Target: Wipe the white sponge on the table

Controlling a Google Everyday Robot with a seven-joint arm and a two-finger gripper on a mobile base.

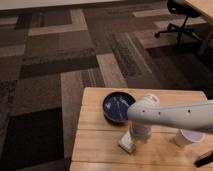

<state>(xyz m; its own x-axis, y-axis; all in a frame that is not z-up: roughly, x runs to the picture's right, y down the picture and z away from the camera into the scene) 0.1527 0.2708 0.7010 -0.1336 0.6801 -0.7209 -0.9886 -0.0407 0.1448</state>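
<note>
White smooth tubular arm [175,114], rounded joint; gripper [131,141] above table, hidden.
</note>
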